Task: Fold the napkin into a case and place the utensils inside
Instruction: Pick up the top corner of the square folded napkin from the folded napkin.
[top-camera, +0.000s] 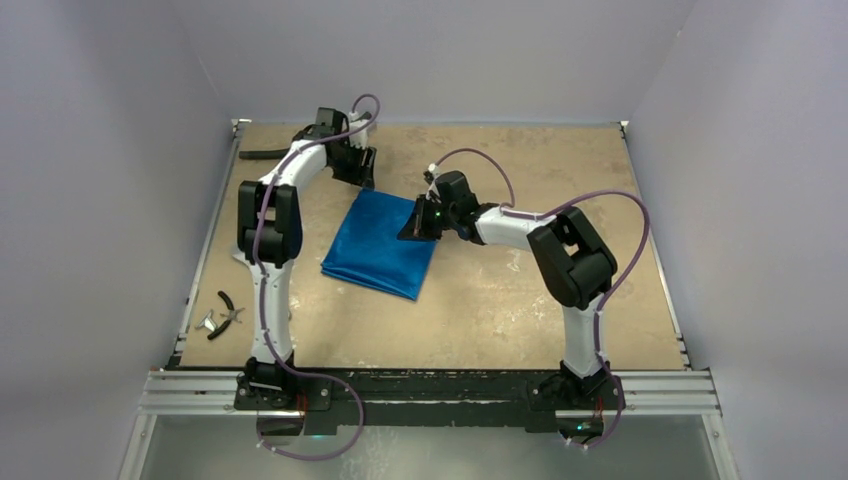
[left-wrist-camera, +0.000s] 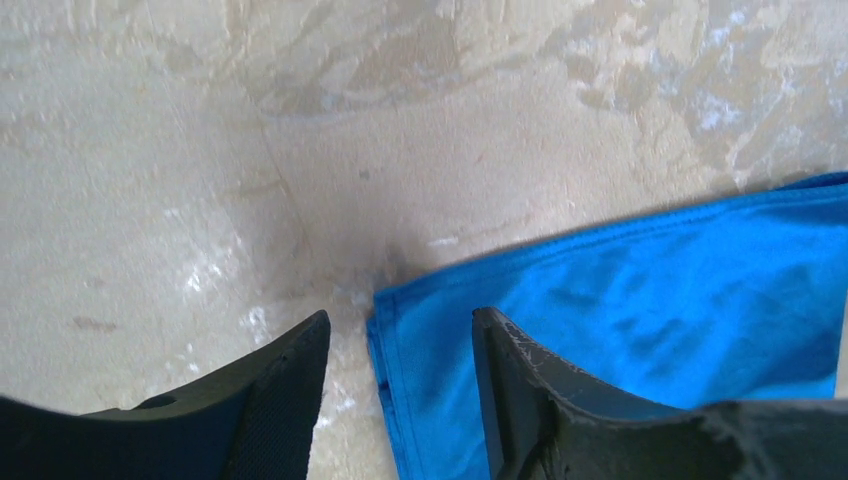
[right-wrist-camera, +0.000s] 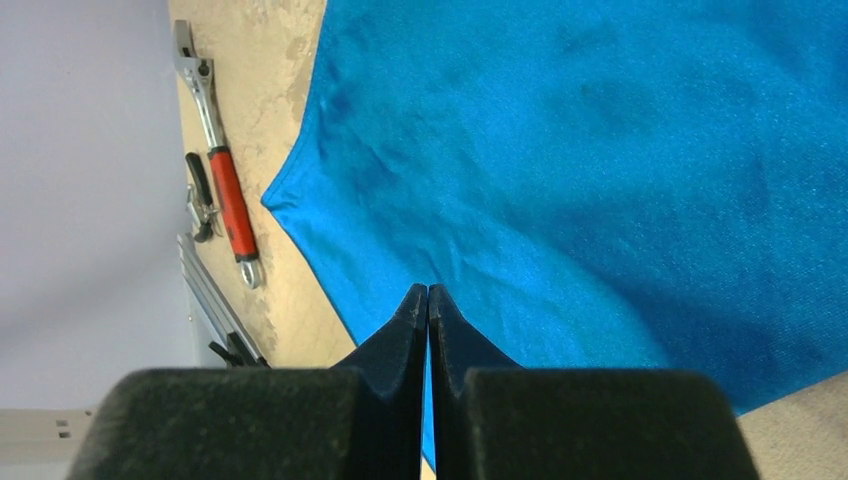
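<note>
The blue napkin (top-camera: 380, 245) lies folded flat as a rough rectangle on the table's middle. My left gripper (top-camera: 358, 165) is open at its far left corner. In the left wrist view the gripper (left-wrist-camera: 400, 320) straddles that layered corner of the napkin (left-wrist-camera: 650, 290), low over the table. My right gripper (top-camera: 418, 225) is at the napkin's far right edge. In the right wrist view it (right-wrist-camera: 428, 290) is shut with its tips together over the napkin (right-wrist-camera: 600, 150), and I see no cloth between them. The fork and spoon are out of view.
A red-handled wrench (right-wrist-camera: 225, 190) and black-handled pliers (right-wrist-camera: 200, 195) lie by the table's left edge. The pliers (top-camera: 228, 308) also show in the top view. A black hose (top-camera: 262, 153) lies at the far left corner. Walls close in three sides.
</note>
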